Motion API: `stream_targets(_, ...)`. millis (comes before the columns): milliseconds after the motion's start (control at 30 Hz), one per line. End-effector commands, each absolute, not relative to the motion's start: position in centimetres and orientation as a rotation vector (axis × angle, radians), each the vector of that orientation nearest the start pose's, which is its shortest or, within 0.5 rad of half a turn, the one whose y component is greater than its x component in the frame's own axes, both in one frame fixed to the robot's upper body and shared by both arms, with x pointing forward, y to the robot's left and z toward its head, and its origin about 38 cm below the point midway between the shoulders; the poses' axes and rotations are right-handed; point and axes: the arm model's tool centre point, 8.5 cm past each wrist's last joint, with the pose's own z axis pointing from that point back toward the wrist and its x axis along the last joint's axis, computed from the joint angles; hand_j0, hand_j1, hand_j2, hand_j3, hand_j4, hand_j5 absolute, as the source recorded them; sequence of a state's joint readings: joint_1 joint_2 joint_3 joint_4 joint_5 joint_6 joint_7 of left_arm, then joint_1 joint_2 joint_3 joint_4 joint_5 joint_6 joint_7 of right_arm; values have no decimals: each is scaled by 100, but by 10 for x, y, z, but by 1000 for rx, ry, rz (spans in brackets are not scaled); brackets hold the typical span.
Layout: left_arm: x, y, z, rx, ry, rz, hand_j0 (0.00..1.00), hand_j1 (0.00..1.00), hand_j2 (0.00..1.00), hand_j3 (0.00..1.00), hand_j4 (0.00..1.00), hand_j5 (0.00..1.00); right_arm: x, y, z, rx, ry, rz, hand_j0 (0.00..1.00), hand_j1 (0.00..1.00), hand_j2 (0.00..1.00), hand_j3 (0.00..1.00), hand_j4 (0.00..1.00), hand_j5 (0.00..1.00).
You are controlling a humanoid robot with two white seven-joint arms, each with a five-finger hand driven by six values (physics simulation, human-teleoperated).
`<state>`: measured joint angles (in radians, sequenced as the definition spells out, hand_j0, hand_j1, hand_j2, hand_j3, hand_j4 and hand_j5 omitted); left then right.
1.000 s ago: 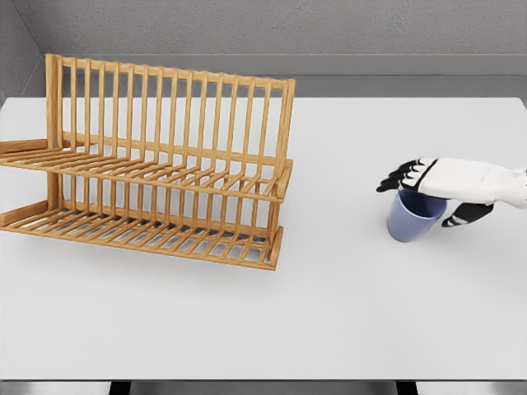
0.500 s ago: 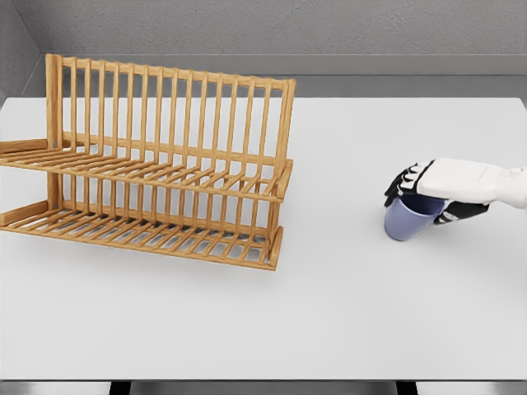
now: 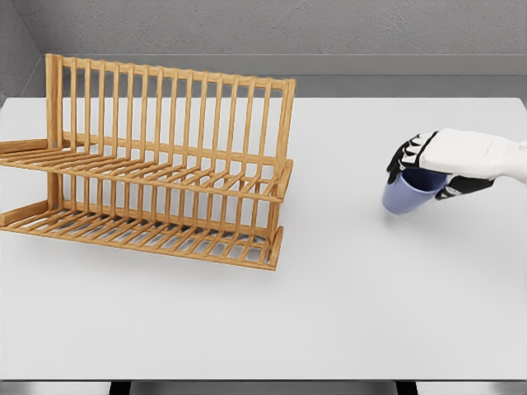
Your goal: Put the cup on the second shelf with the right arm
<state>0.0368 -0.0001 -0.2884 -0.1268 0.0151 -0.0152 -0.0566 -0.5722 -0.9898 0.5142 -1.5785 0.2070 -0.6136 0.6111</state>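
- Right hand (image 3: 434,164) grips blue cup (image 3: 407,193) from above; cup tilted, clear of white table (image 3: 346,304).
- Two-tier wooden dish rack (image 3: 156,164) well left, both shelves bare.

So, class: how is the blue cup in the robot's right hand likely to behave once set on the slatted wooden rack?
The smooth blue cup, gripped at its rim by the right hand, looks rigid and probably light. Already tilted, it may tip if released carelessly. On the wooden slatted dish rack, its narrow base could wobble over gaps.
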Motion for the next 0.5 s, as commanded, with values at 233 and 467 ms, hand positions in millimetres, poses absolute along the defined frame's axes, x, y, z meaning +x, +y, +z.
stream_targets(233, 19, 254, -264, 4, -83, -280, 100, 100, 100, 100, 100, 100, 402, -329, 279, -396, -1465, 2119, 65, 65, 65, 65, 65, 65)
stream_targets(467, 19, 254, -264, 4, -84, -279, 100, 100, 100, 100, 100, 100, 399, -316, 298, -426, -1518, 2156, 65, 65, 65, 65, 65, 65)
